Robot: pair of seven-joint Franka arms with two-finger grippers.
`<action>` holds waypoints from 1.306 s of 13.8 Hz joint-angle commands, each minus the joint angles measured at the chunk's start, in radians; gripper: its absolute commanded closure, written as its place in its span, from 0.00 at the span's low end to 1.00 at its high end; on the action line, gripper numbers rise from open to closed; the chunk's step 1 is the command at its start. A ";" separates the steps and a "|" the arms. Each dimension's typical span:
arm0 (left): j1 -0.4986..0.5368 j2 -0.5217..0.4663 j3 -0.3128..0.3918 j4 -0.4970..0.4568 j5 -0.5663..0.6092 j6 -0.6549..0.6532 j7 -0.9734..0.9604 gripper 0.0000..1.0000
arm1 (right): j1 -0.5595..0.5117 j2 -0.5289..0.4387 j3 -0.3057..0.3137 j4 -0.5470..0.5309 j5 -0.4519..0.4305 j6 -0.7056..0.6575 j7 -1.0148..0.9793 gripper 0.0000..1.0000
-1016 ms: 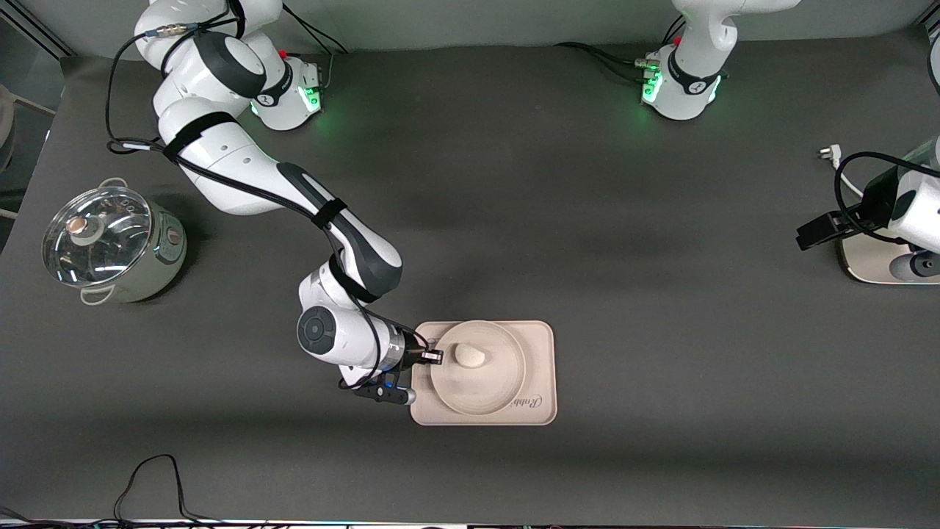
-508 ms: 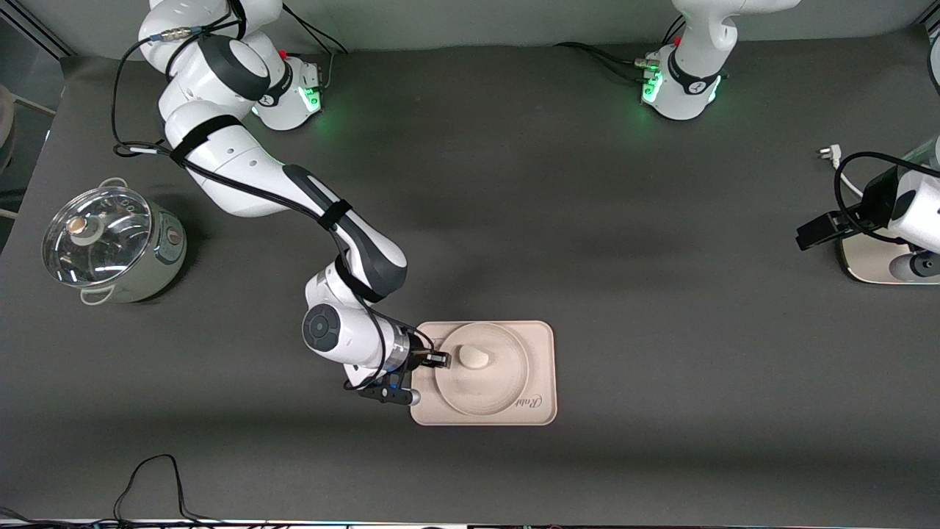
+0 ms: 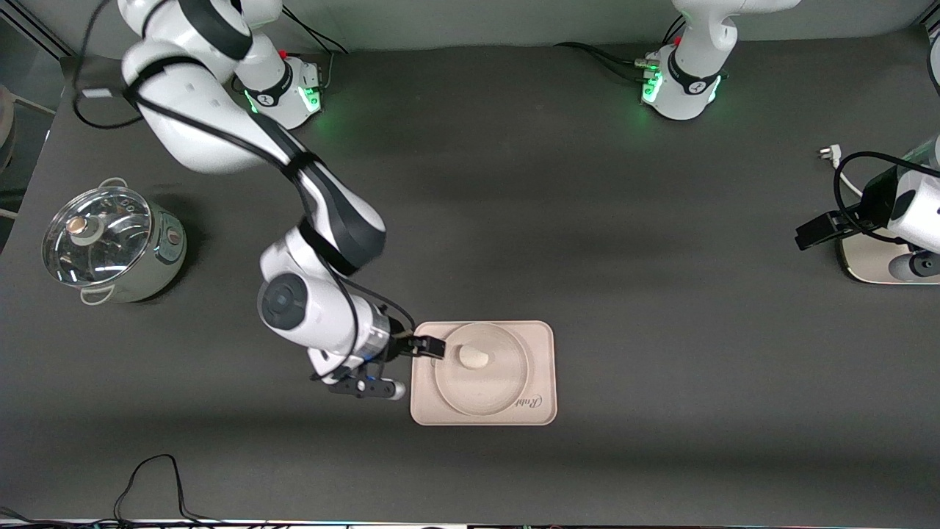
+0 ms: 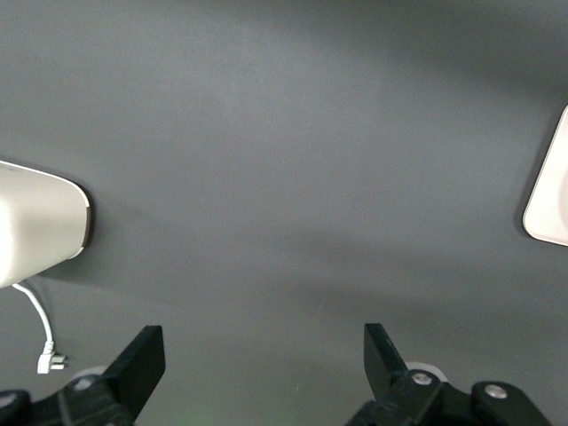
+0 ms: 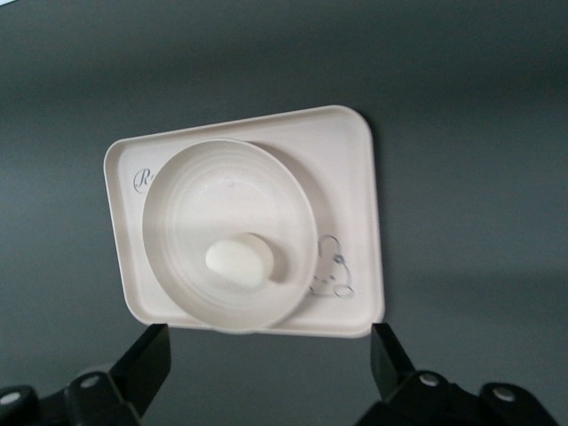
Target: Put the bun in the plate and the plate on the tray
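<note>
Bun (image 3: 474, 357) in plate (image 3: 481, 400), plate on tray (image 3: 540, 338).

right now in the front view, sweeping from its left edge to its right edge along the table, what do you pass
Pot with glass lid → right gripper, open at the tray's edge → bun in the plate → tray, at its "Rabbit" end → left gripper at the left arm's end of the table.
</note>
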 commanded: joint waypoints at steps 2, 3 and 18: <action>-0.003 -0.004 -0.004 0.009 -0.006 -0.017 0.015 0.00 | -0.014 -0.311 -0.139 -0.223 0.071 -0.056 -0.097 0.00; -0.003 -0.004 -0.004 0.009 -0.006 -0.017 0.015 0.00 | -0.014 -0.369 -0.175 -0.245 0.088 -0.090 -0.139 0.00; 0.004 -0.086 0.000 -0.026 -0.008 -0.004 0.013 0.00 | -0.091 -0.916 -0.498 -0.567 0.213 -0.426 -0.454 0.00</action>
